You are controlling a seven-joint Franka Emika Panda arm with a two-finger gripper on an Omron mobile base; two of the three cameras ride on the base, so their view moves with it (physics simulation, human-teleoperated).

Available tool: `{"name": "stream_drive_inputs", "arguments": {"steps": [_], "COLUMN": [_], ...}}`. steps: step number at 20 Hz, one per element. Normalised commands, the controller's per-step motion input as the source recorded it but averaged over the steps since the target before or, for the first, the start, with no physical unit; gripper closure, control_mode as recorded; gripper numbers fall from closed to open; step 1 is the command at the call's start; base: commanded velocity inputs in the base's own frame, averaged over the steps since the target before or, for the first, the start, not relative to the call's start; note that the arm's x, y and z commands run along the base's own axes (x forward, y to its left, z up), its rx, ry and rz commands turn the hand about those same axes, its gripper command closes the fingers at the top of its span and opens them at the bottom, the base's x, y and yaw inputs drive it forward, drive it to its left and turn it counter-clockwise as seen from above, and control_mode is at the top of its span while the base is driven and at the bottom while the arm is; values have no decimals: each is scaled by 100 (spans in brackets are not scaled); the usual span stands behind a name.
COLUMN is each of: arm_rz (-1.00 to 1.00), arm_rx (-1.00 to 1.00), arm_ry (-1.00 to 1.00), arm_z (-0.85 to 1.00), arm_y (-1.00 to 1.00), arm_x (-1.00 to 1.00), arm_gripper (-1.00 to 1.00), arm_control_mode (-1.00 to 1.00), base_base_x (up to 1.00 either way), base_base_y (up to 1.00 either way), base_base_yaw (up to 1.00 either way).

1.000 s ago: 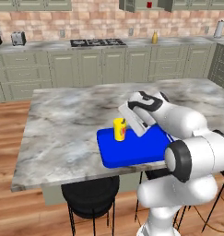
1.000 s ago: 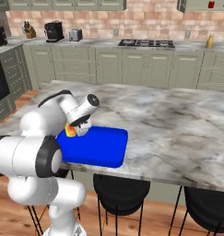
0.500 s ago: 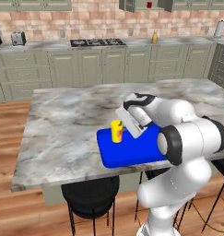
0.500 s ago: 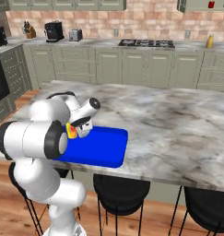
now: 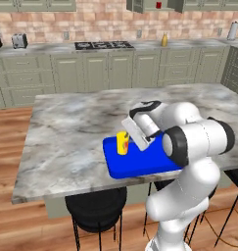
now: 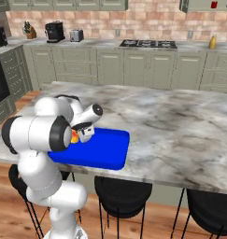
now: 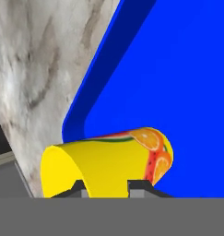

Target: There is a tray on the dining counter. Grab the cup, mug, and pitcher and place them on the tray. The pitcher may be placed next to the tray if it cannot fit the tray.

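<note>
The yellow cup (image 5: 122, 142) with an orange fruit band stands upright over the left end of the blue tray (image 5: 145, 162) on the dining counter (image 5: 66, 127). My gripper (image 5: 128, 140) is shut on it from the right side. In the hand view the cup (image 7: 109, 159) lies between my fingertips (image 7: 79, 187), near the rounded corner of the tray (image 7: 178, 69). Whether the cup rests on the tray, I cannot tell. From the right, the cup (image 6: 75, 137) peeks out behind my gripper (image 6: 80, 136). The mustard pitcher (image 5: 164, 39) stands on the far wall counter. The red mug (image 5: 158, 5) sits in an upper cabinet.
Black stools (image 5: 96, 206) stand under the near edge of the dining counter. A gas stove (image 5: 103, 45) and a toaster (image 5: 19, 40) sit on the wall counter. A coffee machine (image 6: 54, 31) stands at its left end. The tray's right half is bare.
The arm has carried the cup slightly left and down, closer to the tray's left end. The grip has stayed the same.
</note>
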Motion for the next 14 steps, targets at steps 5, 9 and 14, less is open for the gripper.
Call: {"name": "stream_drive_inputs", "arguments": {"steps": [5,9,14], "arm_rz": [0,0,0], "arm_rx": [0,0,0], "arm_ry": [0,0,0], "arm_z": [-30,-21,-2], "arm_y": [0,0,0], "arm_x": [5,0,0], "arm_gripper": [100,100,100], "arm_control_mode": [-100,-100,-100], "base_base_x": [0,0,0], "base_base_y": [0,0,0], "base_base_yaw": [0,0,0]}}
